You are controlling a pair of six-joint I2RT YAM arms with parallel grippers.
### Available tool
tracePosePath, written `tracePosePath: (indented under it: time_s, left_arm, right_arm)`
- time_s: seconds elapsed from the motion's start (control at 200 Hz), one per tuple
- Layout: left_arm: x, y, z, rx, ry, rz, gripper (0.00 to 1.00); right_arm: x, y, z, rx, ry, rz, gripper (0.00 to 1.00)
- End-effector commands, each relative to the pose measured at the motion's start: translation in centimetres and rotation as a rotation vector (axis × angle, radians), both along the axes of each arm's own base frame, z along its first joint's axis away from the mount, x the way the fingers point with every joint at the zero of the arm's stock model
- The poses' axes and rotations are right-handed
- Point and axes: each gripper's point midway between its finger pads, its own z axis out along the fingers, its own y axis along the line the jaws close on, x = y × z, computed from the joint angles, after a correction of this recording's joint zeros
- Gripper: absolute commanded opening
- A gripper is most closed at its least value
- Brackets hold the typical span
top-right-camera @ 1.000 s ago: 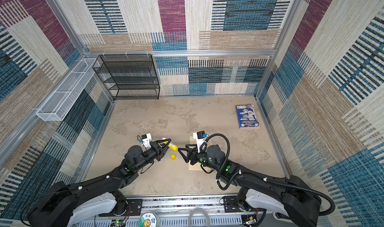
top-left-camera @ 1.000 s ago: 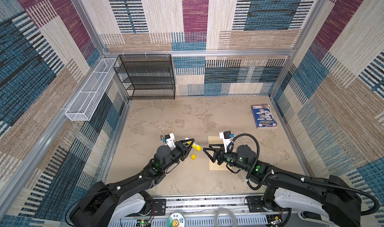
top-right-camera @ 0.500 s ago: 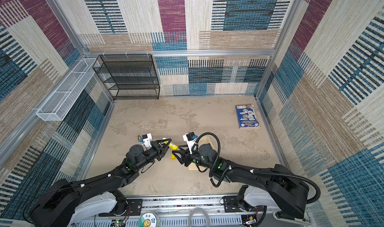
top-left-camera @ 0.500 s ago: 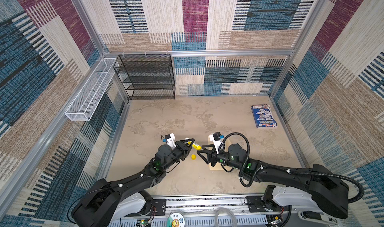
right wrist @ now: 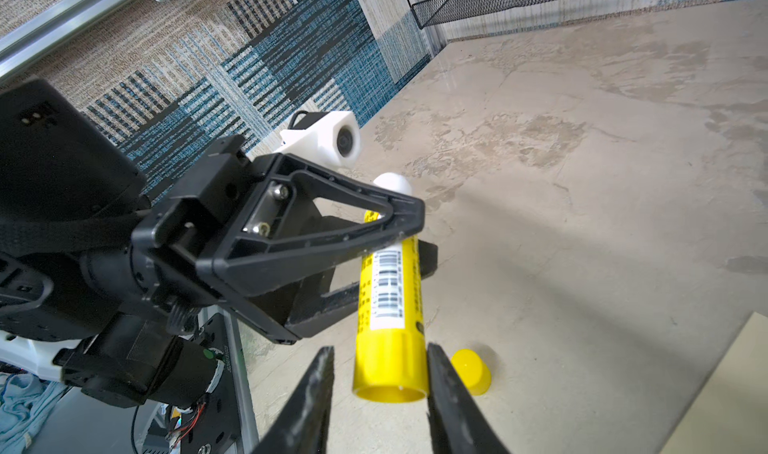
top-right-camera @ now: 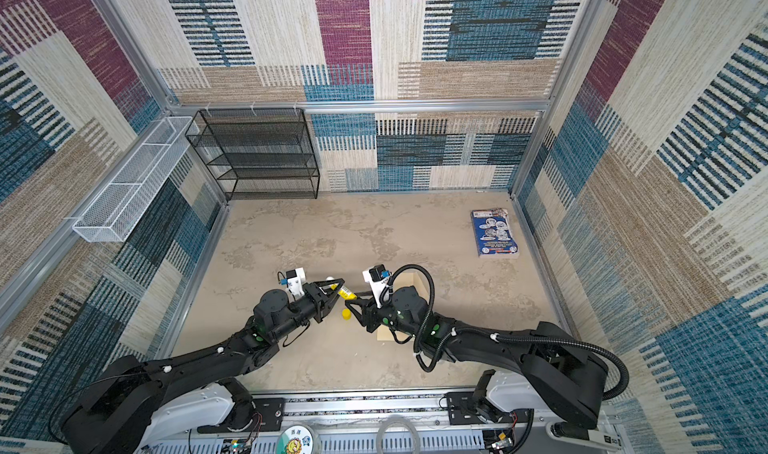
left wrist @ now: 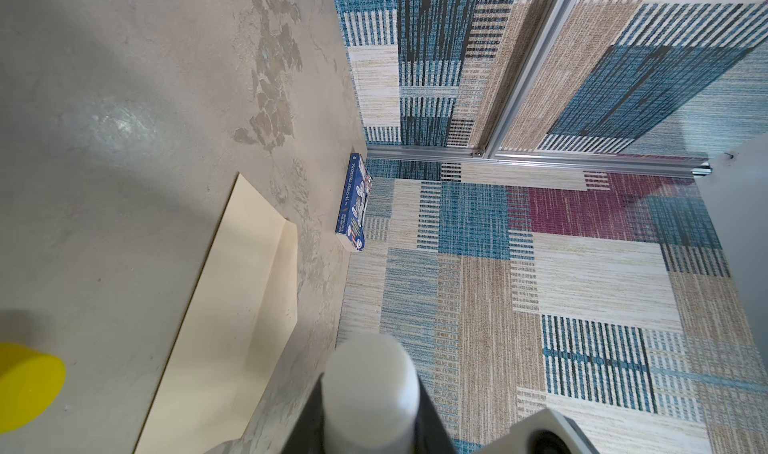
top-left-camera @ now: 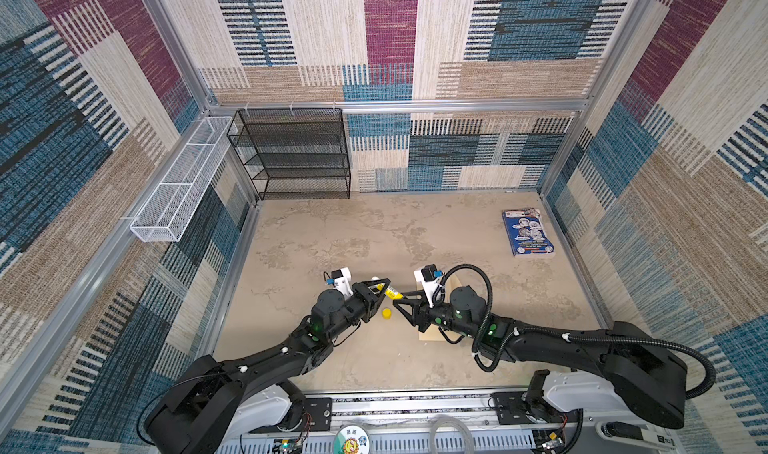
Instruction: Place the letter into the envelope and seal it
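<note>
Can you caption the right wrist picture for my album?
Yellow glue stick held by left gripper; right gripper fingers flank its base.

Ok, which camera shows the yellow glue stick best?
The right wrist view: the glue stick shows close up, barcode label sharp, clamped in the left end effector. In both top views it is tiny; the left wrist view catches only its blurred white end.
</note>
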Motion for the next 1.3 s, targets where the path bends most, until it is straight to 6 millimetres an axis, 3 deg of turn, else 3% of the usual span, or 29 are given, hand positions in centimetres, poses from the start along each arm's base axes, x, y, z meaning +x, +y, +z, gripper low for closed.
tracePosePath:
  time_s: [0.0,0.18,0.316,0.476,0.646,0.731,0.811,0.926,1.092,1.297]
  left_arm:
    - [-0.1,-0.1,0.9,-0.024,-0.034,-0.007,0.00]
    - [0.0,-0.4,1.0,-0.023,-0.038,-0.016,0.00]
    - [-0.2,-0.8,1.1,-0.024,-0.060,-0.024,0.00]
    - [-0.2,-1.4,1.4,-0.031,-0.093,-0.029,0.00]
    - [-0.2,-2.4,1.3,-0.044,-0.100,-0.046,0.00]
    - [-0.2,-2.5,1.3,-0.056,-0.098,-0.046,0.00]
    - [-0.2,-2.5,1.1,-0.059,-0.096,-0.042,0.00]
    - [-0.2,-2.6,1.1,-0.060,-0.094,-0.040,0.00]
    - [-0.1,-2.9,1.5,-0.067,-0.101,-0.046,0.00]
    - [-0.4,-3.4,1.3,-0.066,-0.095,-0.052,0.00]
  right_arm:
    - [-0.3,0.4,1.3,0.045,-0.015,0.023,0.30]
    - [-0.6,0.2,1.7,0.073,0.005,0.019,0.18]
    - [-0.5,0.1,2.9,0.129,0.049,0.011,0.17]
    - [0.8,-1.1,3.1,0.302,0.379,-0.049,0.18]
    - [-0.3,-1.3,3.4,0.465,0.629,0.016,0.28]
    - [-0.4,-1.3,3.5,0.434,0.625,0.019,0.35]
    - [-0.3,-2.3,3.1,0.391,0.595,-0.037,0.49]
    - [-0.7,-3.2,2.7,0.373,0.567,-0.057,0.61]
    - [-1.0,-2.7,1.4,0.345,0.576,-0.026,0.65]
    - [-0.7,-1.5,2.0,0.351,0.546,0.019,0.63]
